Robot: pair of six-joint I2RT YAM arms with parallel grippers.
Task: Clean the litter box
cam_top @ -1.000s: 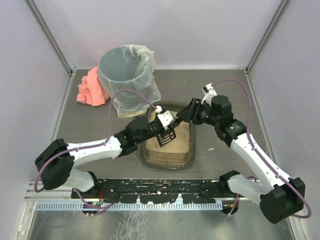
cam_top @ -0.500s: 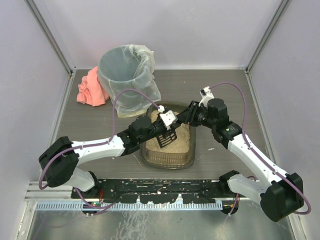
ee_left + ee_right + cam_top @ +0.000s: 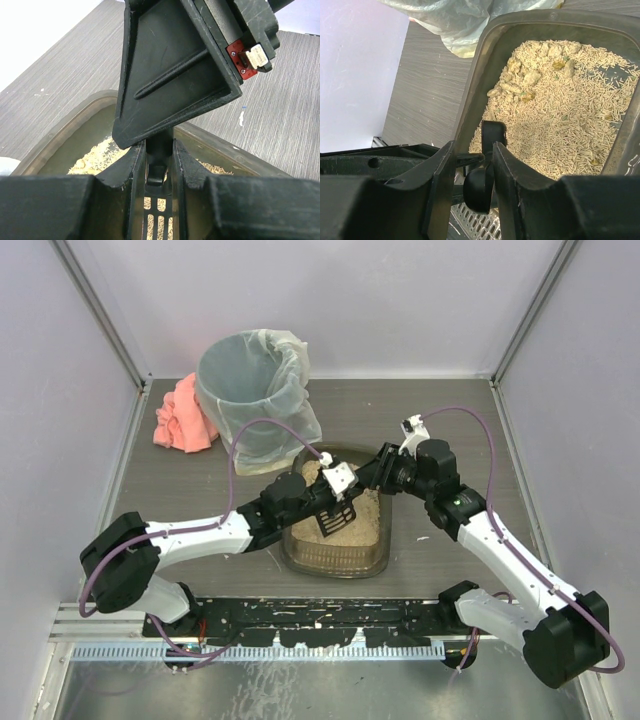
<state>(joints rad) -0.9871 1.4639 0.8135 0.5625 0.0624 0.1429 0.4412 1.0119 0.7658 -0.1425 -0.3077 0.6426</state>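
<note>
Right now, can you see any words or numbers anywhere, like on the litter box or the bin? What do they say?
No word, number or brand can be read in any view.
Pale marks on the litter box wall, right wrist view: too blurred to read.
Red tab, left wrist view: no lettering shows.

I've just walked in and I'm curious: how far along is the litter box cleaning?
Little looks done: clumps lie in the litter at the far end of the litter box. In hand: the left gripper clamps the scoop by its handle above the litter; the right gripper is at the handle, partly open. Left to do: scoop out the clumps and tip them into the lined bin.
</note>
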